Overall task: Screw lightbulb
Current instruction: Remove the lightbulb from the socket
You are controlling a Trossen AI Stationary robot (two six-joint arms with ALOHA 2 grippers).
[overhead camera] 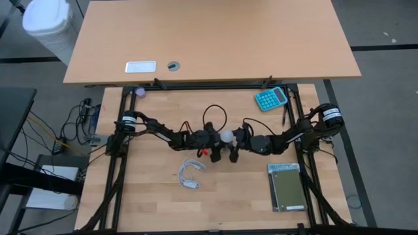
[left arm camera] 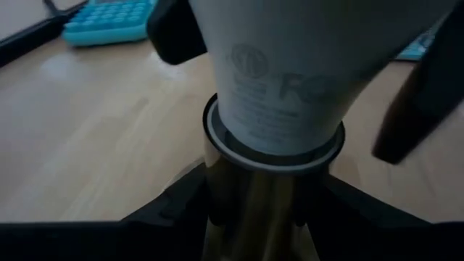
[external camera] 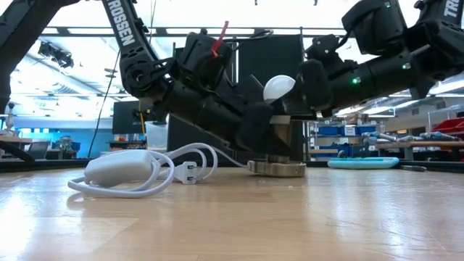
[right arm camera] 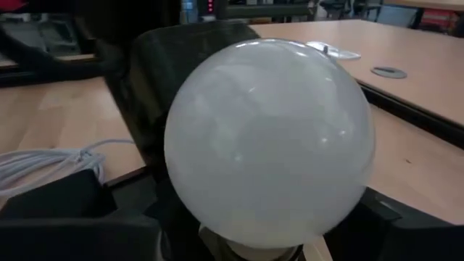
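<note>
Lightbulb [overhead camera: 226, 136] stands upright in the socket mid-surface; left gripper [overhead camera: 210, 145] has its fingers clamped on the socket, right gripper [overhead camera: 239, 141] has its fingers loosely around the bulb.

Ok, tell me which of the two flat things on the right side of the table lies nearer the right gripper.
The teal calculator, up and to the right of the right gripper's fingers in the high view; the dark green notebook sits farther off, toward the table's bottom edge.

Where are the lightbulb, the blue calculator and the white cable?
lightbulb [overhead camera: 226, 136], high view, on its round white dome.
calculator [overhead camera: 270, 98], high view, on its keypad.
cable [external camera: 119, 168], low view, on its white plug block.
</note>
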